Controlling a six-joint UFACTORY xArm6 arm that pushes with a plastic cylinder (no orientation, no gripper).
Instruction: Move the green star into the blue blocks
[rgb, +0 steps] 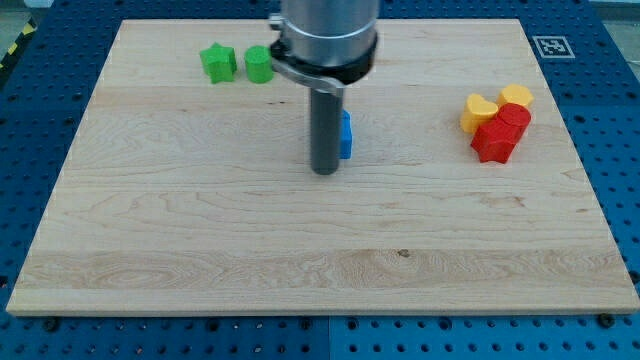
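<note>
A green star lies near the view's top left of the wooden board, with a green round block just to its right. A blue block shows at the board's middle, mostly hidden behind my rod; any other blue block is hidden. My tip rests on the board right beside the blue block, on its left and slightly toward the view's bottom. The tip is well to the right of and below the green star.
At the view's right a cluster stands together: a yellow heart, a yellow block, a red block and a red star-like block. A marker tag sits off the board's top right corner.
</note>
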